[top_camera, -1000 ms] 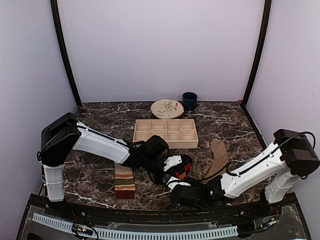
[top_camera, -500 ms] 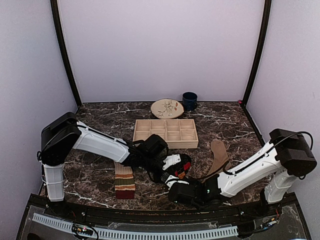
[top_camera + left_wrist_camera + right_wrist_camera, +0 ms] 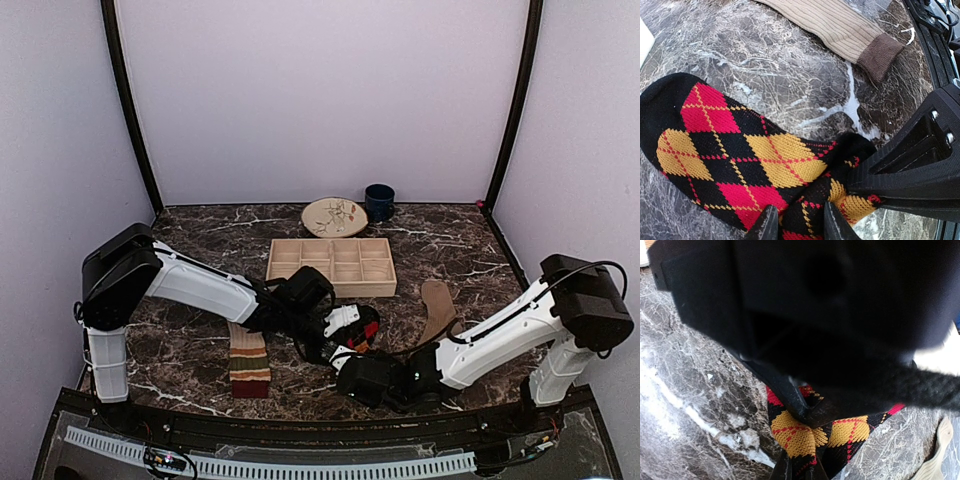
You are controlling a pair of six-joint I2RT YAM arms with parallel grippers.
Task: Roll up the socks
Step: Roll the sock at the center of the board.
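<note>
Dark veined marble table [image 3: 190, 345], enclosed by pale lilac walls [image 3: 320, 100], viewed from above. At lower left of centre, the striped sock [image 3: 249, 362] is lying flat, apart from both arms. Right of it, at lower centre, the left gripper [image 3: 800, 222] is pressing onto the argyle sock [image 3: 730, 145]. Its jaws are standing narrowly parted, with a raised fold of fabric caught between them. The sock's broad end is spreading flat toward the left of the wrist view, and its other end is bunching up. Immediately right, the right gripper [image 3: 799, 471] is meeting that bunched end. Its jaws are closing almost together and pinching the red-and-yellow diamonds. Further right, the tan ribbed sock [image 3: 437, 312] is lying lengthwise on the marble, clear of both grippers, with its brown cuff showing at upper right of the left wrist view. Behind, at upper centre, a wooden tray [image 3: 331, 265], a plate [image 3: 334, 216] and a mug [image 3: 379, 201] are sitting near the back wall.
</note>
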